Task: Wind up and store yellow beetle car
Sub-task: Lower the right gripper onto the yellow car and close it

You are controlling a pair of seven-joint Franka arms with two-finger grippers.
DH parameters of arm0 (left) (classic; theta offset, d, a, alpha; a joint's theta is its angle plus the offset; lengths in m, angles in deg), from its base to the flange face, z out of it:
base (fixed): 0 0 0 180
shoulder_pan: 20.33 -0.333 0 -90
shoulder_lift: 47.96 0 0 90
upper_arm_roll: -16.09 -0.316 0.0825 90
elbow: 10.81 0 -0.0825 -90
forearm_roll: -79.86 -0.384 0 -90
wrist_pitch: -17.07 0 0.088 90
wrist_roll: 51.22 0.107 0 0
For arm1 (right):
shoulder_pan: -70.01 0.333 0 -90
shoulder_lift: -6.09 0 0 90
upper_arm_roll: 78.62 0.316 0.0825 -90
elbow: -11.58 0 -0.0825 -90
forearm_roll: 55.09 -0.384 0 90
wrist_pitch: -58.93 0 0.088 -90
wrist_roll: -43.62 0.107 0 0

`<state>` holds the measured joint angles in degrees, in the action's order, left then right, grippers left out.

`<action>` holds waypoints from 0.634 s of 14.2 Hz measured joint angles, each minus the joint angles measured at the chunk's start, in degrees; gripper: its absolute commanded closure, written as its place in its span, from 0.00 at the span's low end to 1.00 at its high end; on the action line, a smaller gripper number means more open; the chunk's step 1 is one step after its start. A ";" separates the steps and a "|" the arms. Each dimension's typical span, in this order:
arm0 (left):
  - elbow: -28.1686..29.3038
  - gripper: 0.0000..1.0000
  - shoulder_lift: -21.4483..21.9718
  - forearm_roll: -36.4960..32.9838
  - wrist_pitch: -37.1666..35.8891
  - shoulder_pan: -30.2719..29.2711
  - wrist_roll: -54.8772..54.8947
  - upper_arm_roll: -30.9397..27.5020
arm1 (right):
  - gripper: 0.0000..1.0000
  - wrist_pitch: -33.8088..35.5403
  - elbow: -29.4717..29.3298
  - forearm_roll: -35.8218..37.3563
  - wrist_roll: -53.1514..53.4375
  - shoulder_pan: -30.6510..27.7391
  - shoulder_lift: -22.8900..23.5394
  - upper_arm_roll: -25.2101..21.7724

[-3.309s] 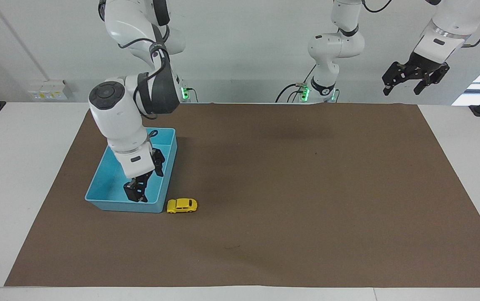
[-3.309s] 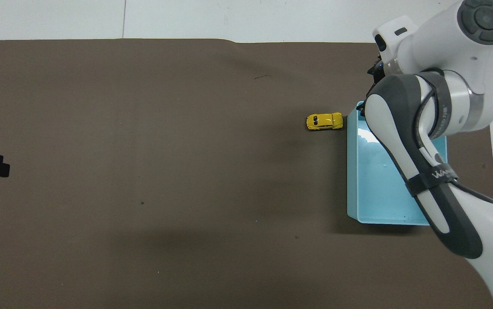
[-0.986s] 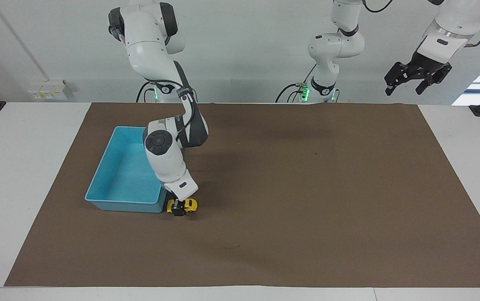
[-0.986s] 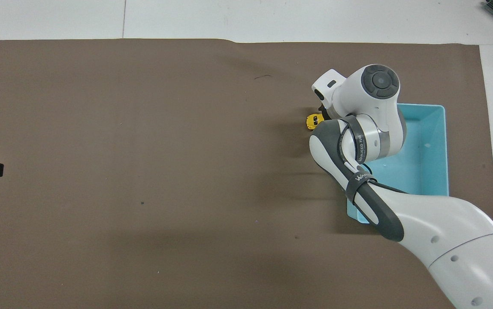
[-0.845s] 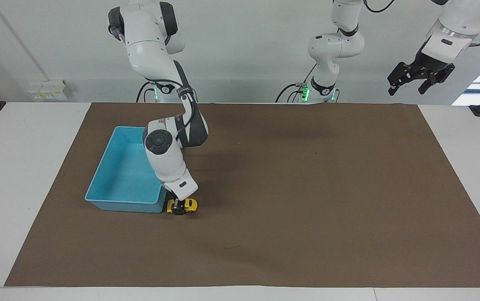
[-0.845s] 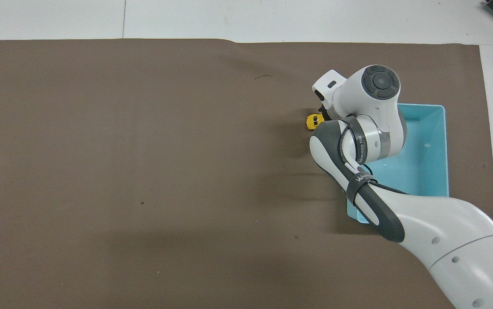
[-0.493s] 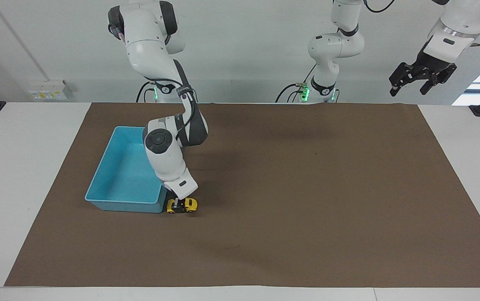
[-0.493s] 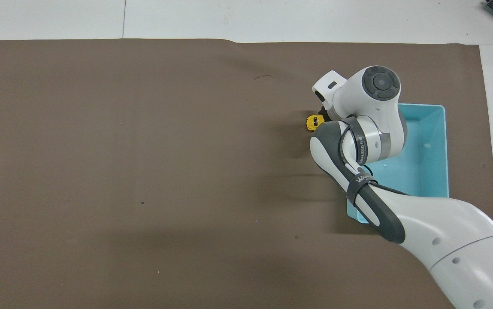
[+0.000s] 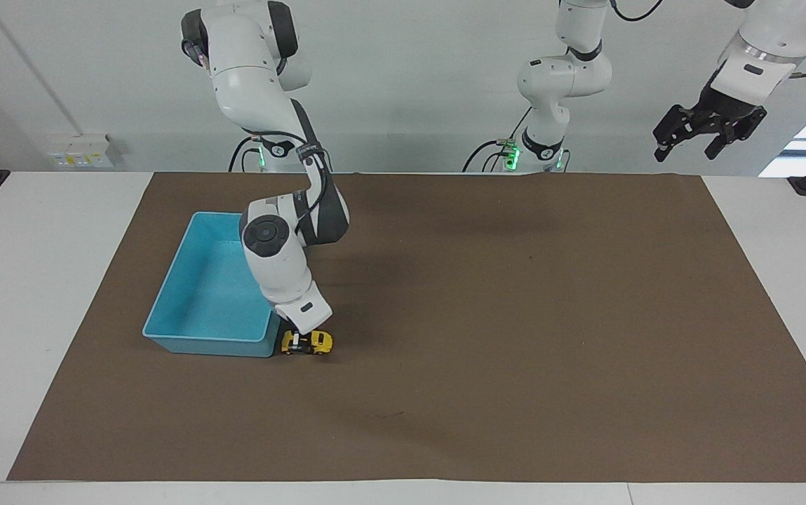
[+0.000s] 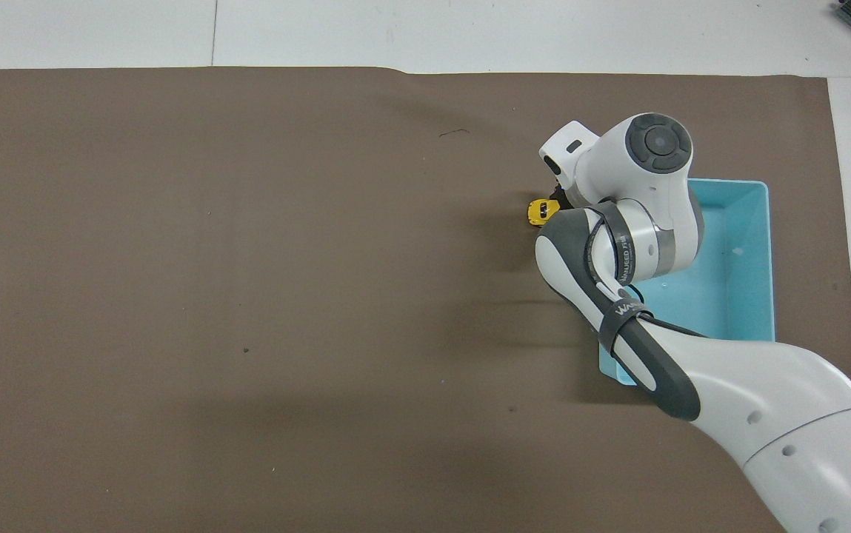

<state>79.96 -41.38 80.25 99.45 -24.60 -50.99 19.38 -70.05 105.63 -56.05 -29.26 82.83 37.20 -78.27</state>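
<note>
Brown matting covers my desk [image 9: 38, 231]; on it I count one yellow beetle car [image 9: 308, 343] and one light-blue bin [image 9: 207, 294]. Small and rounded, the car sits on the mat beside the bin's corner, pinched by my right hand [image 9: 295, 344]. My left hand [image 9: 706, 131] waits aloft, spread.

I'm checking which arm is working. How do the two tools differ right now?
The right tool is down at the mat, shut on the yellow beetle car beside the light-blue bin; the left tool hangs high in the air, open and holding nothing. The right arm reaches out across the bin; the left arm waits. Both tools are black.
</note>
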 measured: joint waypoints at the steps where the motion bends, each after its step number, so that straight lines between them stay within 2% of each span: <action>1: 0.00 0.00 0.00 0.00 0.00 0.00 0.00 -0.03 | 0.62 0.00 -0.01 0.00 0.00 0.00 -0.01 0.00; 9: 0.00 0.00 0.00 0.00 0.00 0.00 0.00 -0.02 | 0.66 2.17 -1.30 0.00 0.00 0.01 -2.03 0.00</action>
<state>79.96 -41.38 80.25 99.45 -24.60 -50.99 19.36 -67.88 104.33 -56.05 -29.26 82.83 35.17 -78.27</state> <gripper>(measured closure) 0.000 0.542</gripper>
